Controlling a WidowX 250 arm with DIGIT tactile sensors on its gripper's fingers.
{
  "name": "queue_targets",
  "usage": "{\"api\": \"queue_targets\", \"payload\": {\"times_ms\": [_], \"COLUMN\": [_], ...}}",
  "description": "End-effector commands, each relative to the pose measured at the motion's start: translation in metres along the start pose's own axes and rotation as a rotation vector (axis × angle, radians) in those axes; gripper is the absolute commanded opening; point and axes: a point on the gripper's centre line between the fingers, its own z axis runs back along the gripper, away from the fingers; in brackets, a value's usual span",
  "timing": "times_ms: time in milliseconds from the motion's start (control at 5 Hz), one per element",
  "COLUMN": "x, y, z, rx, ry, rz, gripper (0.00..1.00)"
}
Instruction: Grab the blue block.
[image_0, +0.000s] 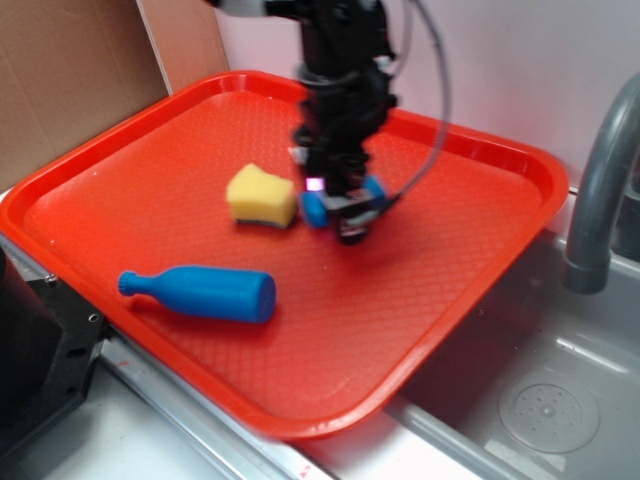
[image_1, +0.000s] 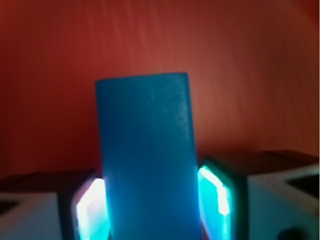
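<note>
- Red plastic tray (image_0: 470, 300): carries all items.
- Yellow sponge (image_0: 261, 196): near tray centre.
- Small blue rectangular block (image_0: 316, 208): just right of sponge, between black gripper (image_0: 345, 205) fingers.
- Blue bottle-shaped object (image_0: 200, 293): lying near front-left edge.

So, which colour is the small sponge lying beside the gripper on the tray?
Yellow sponge, with a darker bottom layer; the exterior view shows it best.
</note>
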Motion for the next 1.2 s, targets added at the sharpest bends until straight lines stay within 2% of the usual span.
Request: {"api": "queue_targets", "payload": {"times_ms": [0, 200, 400, 600, 800, 1000], "x": [-0.03, -0.044, -0.06, -0.072, -0.098, -0.108], "y": [0.032, 0.047, 0.069, 0.087, 0.095, 0.087], "z": [0.095, 0.121, 0.133, 0.128, 0.122, 0.127], "rx": [0.031, 0.045, 0.0, -0.04, -0.065, -0.087], "ry": [-0.16, -0.16, -0.168, -0.115, -0.133, -0.154], "rz": [0.157, 0.264, 0.406, 0.534, 0.589, 0.575], "gripper": [0.0, 0.0, 0.0, 0.0, 0.0, 0.0]}}
